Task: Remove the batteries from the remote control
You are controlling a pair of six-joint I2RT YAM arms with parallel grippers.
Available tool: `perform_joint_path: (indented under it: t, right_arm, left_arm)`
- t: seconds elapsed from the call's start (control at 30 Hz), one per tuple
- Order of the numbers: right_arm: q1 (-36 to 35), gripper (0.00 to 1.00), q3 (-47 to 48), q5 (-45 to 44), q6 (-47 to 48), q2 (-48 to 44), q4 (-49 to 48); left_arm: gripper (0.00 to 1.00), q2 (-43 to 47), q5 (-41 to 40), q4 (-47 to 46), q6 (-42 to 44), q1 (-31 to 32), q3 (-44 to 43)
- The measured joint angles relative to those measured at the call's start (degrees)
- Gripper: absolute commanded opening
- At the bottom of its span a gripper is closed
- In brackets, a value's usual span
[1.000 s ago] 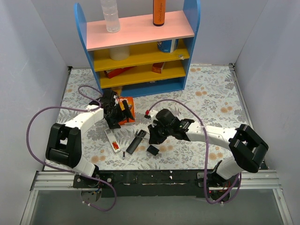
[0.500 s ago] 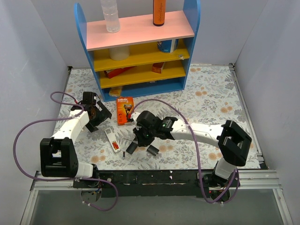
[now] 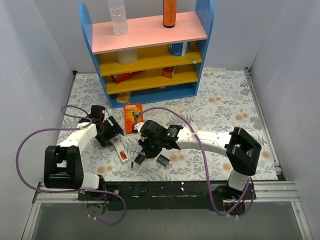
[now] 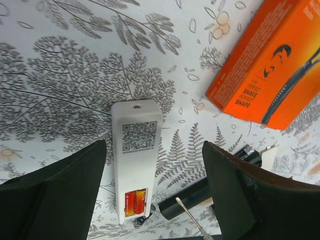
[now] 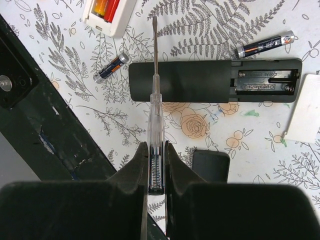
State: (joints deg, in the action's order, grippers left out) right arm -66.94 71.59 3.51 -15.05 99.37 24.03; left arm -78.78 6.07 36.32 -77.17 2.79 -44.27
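The white remote point(image 4: 136, 155) lies face down with its compartment open. Two red-orange batteries point(image 4: 134, 201) sit side by side in it. They also show in the right wrist view point(image 5: 106, 6) and the top view point(image 3: 123, 156). My left gripper point(image 4: 154, 146) is open and empty, its jaws standing either side of the white remote, above it. My right gripper point(image 5: 156, 145) is shut on a clear-handled screwdriver point(image 5: 154, 100). The tip of the screwdriver points towards the white remote's open end point(image 5: 107, 15), over a black remote point(image 5: 200, 80).
The black remote's compartment point(image 5: 265, 82) is empty. Two loose black batteries point(image 5: 111, 67) point(image 5: 265, 45), a black cover point(image 5: 210, 167) and a white cover point(image 5: 305, 115) lie nearby. An orange razor package point(image 4: 270, 65) lies just beyond. A blue shelf point(image 3: 150, 55) stands at the back.
My left gripper swung off the orange package to the left, then came back over the white remote. My right gripper moved left with the screwdriver, towards the black and white remotes.
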Motion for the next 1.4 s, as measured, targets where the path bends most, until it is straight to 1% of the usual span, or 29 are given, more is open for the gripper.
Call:
perform_joint_path:
  t: [0.2, 0.5, 0.6, 0.7, 0.77, 0.83, 0.9, 0.93, 0.97, 1.0, 1.07, 1.1, 1.13, 1.2, 1.3, 1.4]
  right_arm:
    - [0.0, 0.01, 0.0, -0.57, 0.22, 0.0, 0.02]
    - [0.0, 0.01, -0.02, -0.81, 0.48, 0.0, 0.02]
    - [0.0, 0.01, 0.0, -0.79, 0.74, -0.02, 0.02]
    - [0.0, 0.01, 0.0, -0.81, 1.05, -0.09, 0.24]
    - [0.0, 0.01, 0.0, -0.87, 1.29, -0.22, 0.44]
    - [-0.02, 0.01, 0.0, -1.03, 1.46, -0.42, 0.68]
    - [-0.02, 0.01, 0.0, -1.22, 1.51, -0.66, 0.87]
    - [-0.02, 0.01, 0.0, -1.27, 1.51, -0.79, 1.01]
    - [-0.04, 0.01, 0.0, -1.29, 1.51, -1.03, 1.07]
    - [-0.07, 0.01, 0.0, -1.29, 1.51, -1.22, 1.11]
    - [-0.11, 0.01, -0.02, -1.29, 1.51, -1.88, 1.09]
    - [-0.15, 0.01, -0.04, -1.29, 1.51, -2.23, 1.09]
    - [-0.17, 0.01, -0.07, -1.31, 1.51, -2.58, 1.09]
    - [-0.22, 0.01, -0.15, -1.4, 1.53, -3.19, 1.09]
    - [-0.22, 0.01, -0.24, -1.4, 1.53, -3.74, 0.81]
    - [-0.22, 0.01, -0.5, -1.11, 1.73, -3.76, -0.26]
  left_arm:
    - [0.72, 0.0, 5.27, -2.19, 0.98, 0.0, 1.22]
    - [0.71, -0.07, 11.54, -5.11, 0.83, 0.0, 2.93]
    - [0.7, -0.07, 12.41, -5.03, 0.55, 0.0, 3.02]
    - [0.67, -0.07, 11.1, -3.26, 0.04, 0.02, 1.88]
    - [0.61, -0.13, 8.76, -1.29, -0.24, 0.07, 0.02]
    - [0.58, -0.15, 5.79, 0.31, -0.61, 0.07, -1.99]
    - [0.49, -0.15, 2.86, 1.31, -0.85, 0.07, -3.37]
    - [0.46, -0.15, 1.49, 1.77, -1.14, 0.07, -3.74]
    - [0.4, -0.15, -0.15, 2.32, -1.42, 0.04, -3.87]
    - [0.36, -0.15, -1.81, 3.15, -1.7, 0.04, -3.85]
    - [0.29, -0.33, -3.85, 4.59, -2.84, -0.13, -3.82]
    - [0.22, -0.74, -4.7, 5.2, -3.32, -0.31, -3.82]
    - [0.2, -1.38, -5.42, 5.73, -3.85, -0.37, -3.82]
    - [0.17, -3.85, -7.23, 7.04, -4.79, -0.44, -3.82]
    - [0.18, -8.07, -8.48, 8.37, -5.14, -0.5, -3.43]
    - [0.2, -7.37, -7.34, 8.22, -5.16, -0.61, -2.38]
